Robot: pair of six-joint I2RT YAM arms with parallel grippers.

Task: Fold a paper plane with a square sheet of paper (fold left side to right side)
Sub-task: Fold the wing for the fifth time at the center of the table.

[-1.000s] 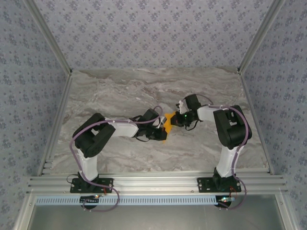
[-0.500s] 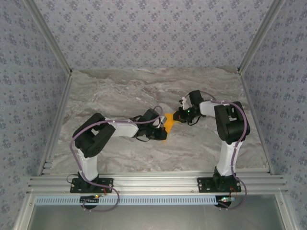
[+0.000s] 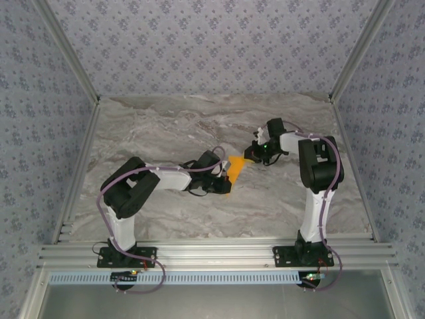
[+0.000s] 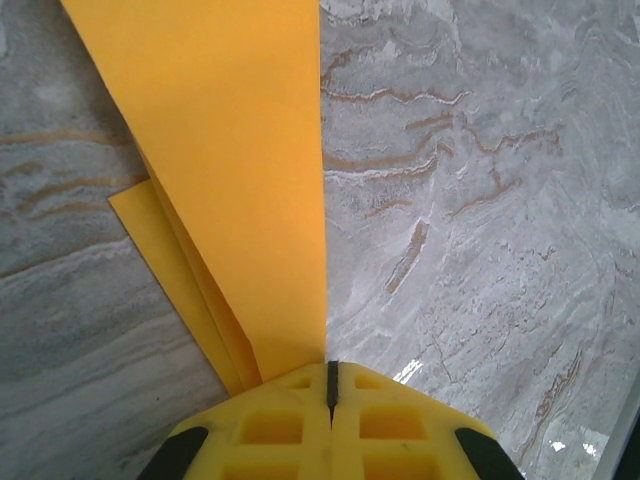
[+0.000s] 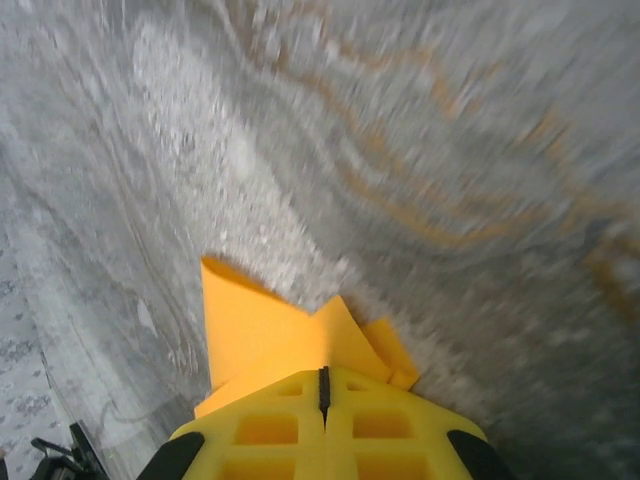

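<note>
The orange-yellow sheet of paper (image 3: 234,167) is folded into a narrow, layered strip at the middle of the marble table. My left gripper (image 3: 224,175) is shut on its near-left end. In the left wrist view the paper (image 4: 230,150) runs up and to the left from the closed jaws (image 4: 328,368), with a lower layer showing beside it. My right gripper (image 3: 251,155) is shut on the far-right end. Pointed paper flaps (image 5: 255,335) stick out past its closed jaws (image 5: 323,375). The grippers hide whether it has the pointed shape of a paper plane.
The grey marble table (image 3: 166,126) is bounded by aluminium rails, with the front rail (image 3: 212,252) near the arm bases. Patterned walls stand on the three other sides. Bare tabletop lies left of and behind the arms.
My right gripper has moved to the right and farther back, away from the left gripper. The paper's end has gone with it. The left arm has stayed put.
</note>
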